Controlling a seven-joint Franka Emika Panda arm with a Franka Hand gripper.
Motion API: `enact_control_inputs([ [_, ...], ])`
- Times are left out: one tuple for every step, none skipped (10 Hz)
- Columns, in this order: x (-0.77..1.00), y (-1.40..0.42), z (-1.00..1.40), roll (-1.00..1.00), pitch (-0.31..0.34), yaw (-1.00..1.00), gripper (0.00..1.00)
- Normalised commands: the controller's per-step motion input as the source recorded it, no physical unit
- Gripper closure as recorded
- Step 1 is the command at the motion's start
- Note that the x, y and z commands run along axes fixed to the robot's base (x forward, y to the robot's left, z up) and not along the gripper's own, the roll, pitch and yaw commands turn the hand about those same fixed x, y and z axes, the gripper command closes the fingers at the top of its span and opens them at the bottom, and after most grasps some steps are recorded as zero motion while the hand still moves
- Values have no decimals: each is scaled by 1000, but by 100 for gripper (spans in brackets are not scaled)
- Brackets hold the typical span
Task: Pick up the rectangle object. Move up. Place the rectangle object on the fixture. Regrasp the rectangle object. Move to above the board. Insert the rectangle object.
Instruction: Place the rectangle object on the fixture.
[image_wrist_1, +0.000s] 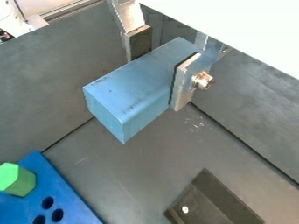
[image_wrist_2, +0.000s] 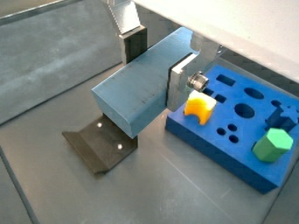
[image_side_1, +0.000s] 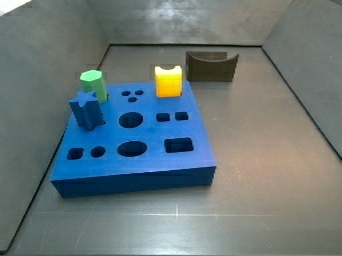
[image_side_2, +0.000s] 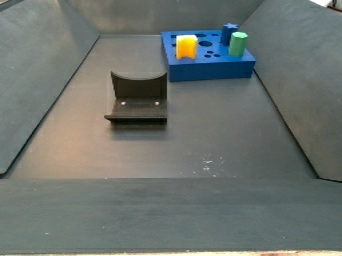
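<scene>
My gripper (image_wrist_1: 160, 74) is shut on the rectangle object (image_wrist_1: 135, 92), a slate grey-blue block held across its width between the silver fingers, well above the floor. It shows in both wrist views, as does the block (image_wrist_2: 135, 96) in my gripper (image_wrist_2: 156, 74). The dark fixture (image_wrist_2: 100, 140) stands on the floor below the block's free end. The bright-blue board (image_wrist_2: 222, 153) lies beside it. Both side views show the fixture (image_side_1: 211, 66) (image_side_2: 136, 95) and the board (image_side_1: 134, 178) (image_side_2: 214, 70), but neither the gripper nor the block.
The board carries a yellow arched piece (image_side_1: 168, 80), a green piece (image_side_1: 91, 80) and a dark blue upright peg (image_side_1: 87, 110). Grey walls (image_side_1: 54, 90) ring the dark floor. Bare floor (image_side_2: 174, 170) lies in front of the fixture.
</scene>
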Motion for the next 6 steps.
enact_control_inputs([
  [1000, -101, 210, -188, 221, -24, 100],
  [1000, -92, 190, -183, 233, -12, 100],
  [1000, -81, 169, -168, 234, -8, 100],
  [1000, 376, -852, -1000, 172, -2, 100],
  [1000, 394, -888, -1000, 160, -11, 100],
  [1000, 364, -835, -1000, 147, -26, 100],
])
